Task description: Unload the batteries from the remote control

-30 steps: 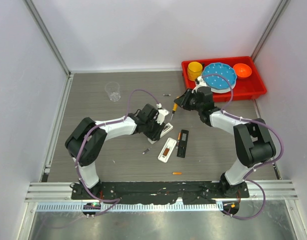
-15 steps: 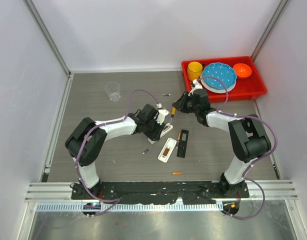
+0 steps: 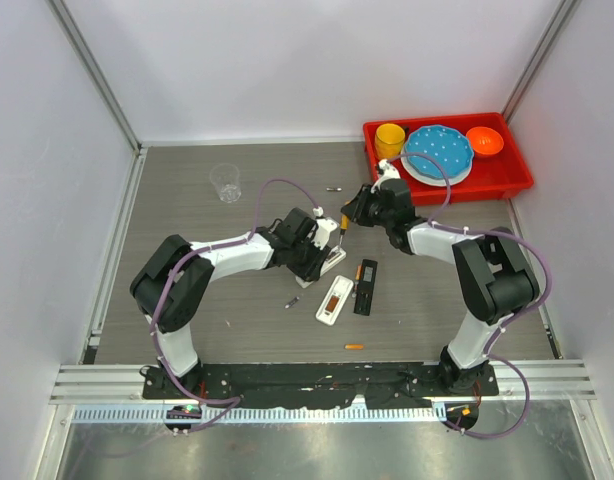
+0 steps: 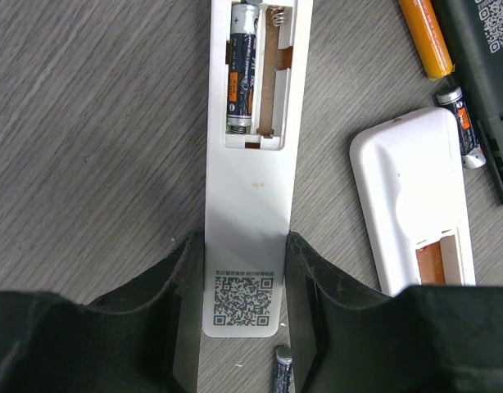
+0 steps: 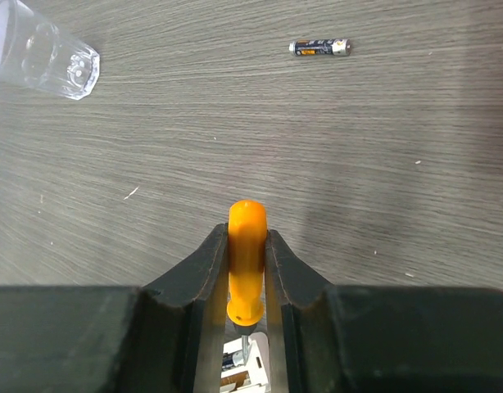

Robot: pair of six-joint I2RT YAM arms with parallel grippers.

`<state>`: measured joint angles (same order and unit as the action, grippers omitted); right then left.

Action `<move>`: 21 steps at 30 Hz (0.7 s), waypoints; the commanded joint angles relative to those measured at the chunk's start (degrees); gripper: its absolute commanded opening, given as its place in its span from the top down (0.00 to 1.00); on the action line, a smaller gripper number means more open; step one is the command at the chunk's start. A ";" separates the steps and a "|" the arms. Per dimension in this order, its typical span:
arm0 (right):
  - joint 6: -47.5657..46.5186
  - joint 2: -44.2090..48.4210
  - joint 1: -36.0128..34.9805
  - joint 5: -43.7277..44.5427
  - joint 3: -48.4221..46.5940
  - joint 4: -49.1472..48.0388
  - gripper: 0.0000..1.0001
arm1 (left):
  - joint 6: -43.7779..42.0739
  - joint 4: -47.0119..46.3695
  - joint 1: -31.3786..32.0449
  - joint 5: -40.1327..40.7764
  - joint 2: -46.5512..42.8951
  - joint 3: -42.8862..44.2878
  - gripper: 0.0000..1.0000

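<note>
The left gripper (image 4: 245, 254) is pinching the white remote (image 4: 250, 188) across its width while the right gripper (image 5: 246, 236), jaws pressed on the orange-handled tool (image 5: 246, 278), is edging left toward it, likely readying to pry the dark battery (image 4: 242, 74) lying in its open bay (image 4: 269, 90)

Bright, even light from overhead; the table (image 3: 247, 320) carries only soft, faint shadows. Glare streaks the metal ledge (image 3: 287, 445) at six o'clock. Both wrist views look sharp.
</note>
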<state>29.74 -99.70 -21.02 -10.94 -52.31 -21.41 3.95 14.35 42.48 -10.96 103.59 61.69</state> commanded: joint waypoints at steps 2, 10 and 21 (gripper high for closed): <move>-4.42 -0.05 -2.19 3.29 -1.30 1.11 0.99 | -0.08 4.46 0.68 -0.99 3.02 -1.40 0.83; 0.40 -1.20 -2.45 -1.44 1.25 -3.45 0.99 | 0.01 4.63 0.67 -1.25 3.55 -1.13 0.84; 16.39 -3.05 -1.92 -12.52 4.41 -18.39 0.99 | 0.10 4.20 0.68 -1.08 3.20 -1.31 0.91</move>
<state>35.99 -102.80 -21.30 -13.69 -49.15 -33.17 3.81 14.61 42.48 -10.98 103.66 61.76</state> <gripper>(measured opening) 0.257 0.413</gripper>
